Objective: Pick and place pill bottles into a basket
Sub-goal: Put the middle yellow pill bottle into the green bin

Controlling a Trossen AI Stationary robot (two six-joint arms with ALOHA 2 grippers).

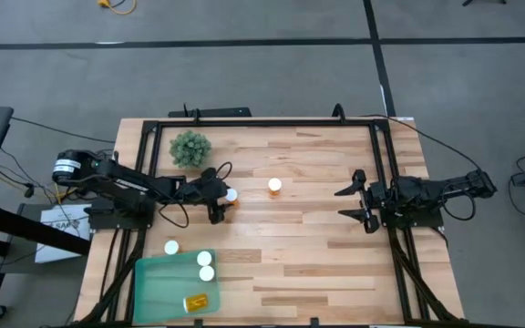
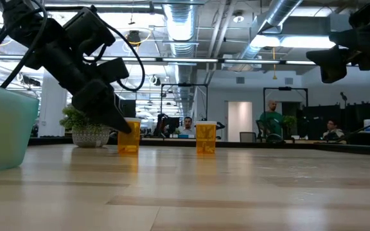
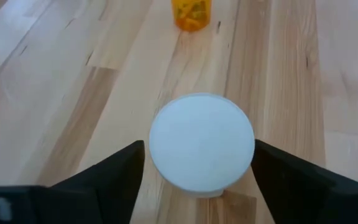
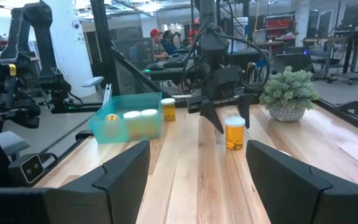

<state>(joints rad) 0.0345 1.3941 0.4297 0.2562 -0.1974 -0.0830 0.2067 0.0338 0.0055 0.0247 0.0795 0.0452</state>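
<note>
A pill bottle with a white cap point(image 3: 202, 142) stands upright on the wooden table between the fingers of my left gripper point(image 3: 199, 163). The gripper is open, slants down from the table's left, and a thin gap shows on each side of the cap. A second bottle point(image 1: 274, 186) stands a little farther right. A third bottle point(image 1: 170, 247) stands beside the teal basket point(image 1: 158, 290). The basket holds two upright bottles point(image 1: 205, 265) and one lying on its side point(image 1: 196, 302). My right gripper point(image 1: 352, 202) waits open at the table's right, held level above it.
A small green plant point(image 1: 190, 148) in a pot stands at the far left of the table, behind my left gripper. A black frame point(image 1: 262, 122) runs along the table's far, left and right edges. Bare wood lies between the two arms and along the near edge.
</note>
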